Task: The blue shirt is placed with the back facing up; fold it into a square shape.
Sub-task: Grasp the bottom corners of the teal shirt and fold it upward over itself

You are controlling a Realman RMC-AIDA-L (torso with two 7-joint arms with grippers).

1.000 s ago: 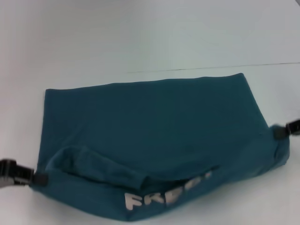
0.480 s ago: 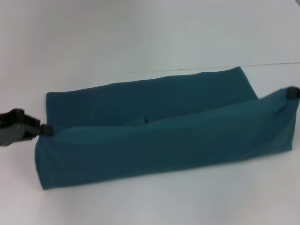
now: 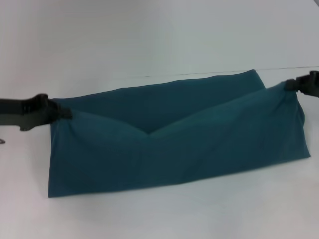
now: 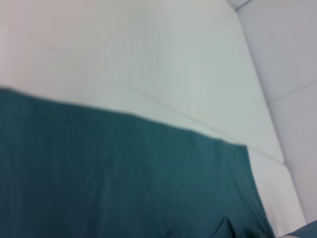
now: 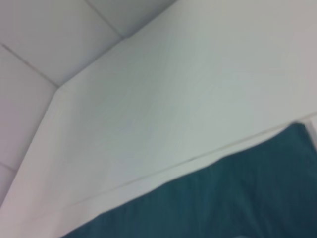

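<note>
The blue shirt (image 3: 174, 144) lies across the white table (image 3: 149, 40) as a long teal band, plain side up, its near layer folded over toward the far edge and sagging in the middle. My left gripper (image 3: 64, 113) is shut on the shirt's left corner. At the right end my right gripper (image 3: 290, 84) is shut on the other corner, held at about the same height. The wrist views show only teal cloth, the blue shirt (image 4: 124, 183) in one and the blue shirt (image 5: 223, 203) in the other, against the white tabletop. No lettering shows.
White tabletop surrounds the shirt on all sides. A thin seam line (image 3: 199, 73) runs across the table just behind the shirt's far edge. A pale tiled floor (image 5: 39, 39) lies beyond the table edge.
Both grippers have carried the near edge of the shirt away toward the far edge, folding it over. The white lettering seen one second ago is now hidden under the fold.
</note>
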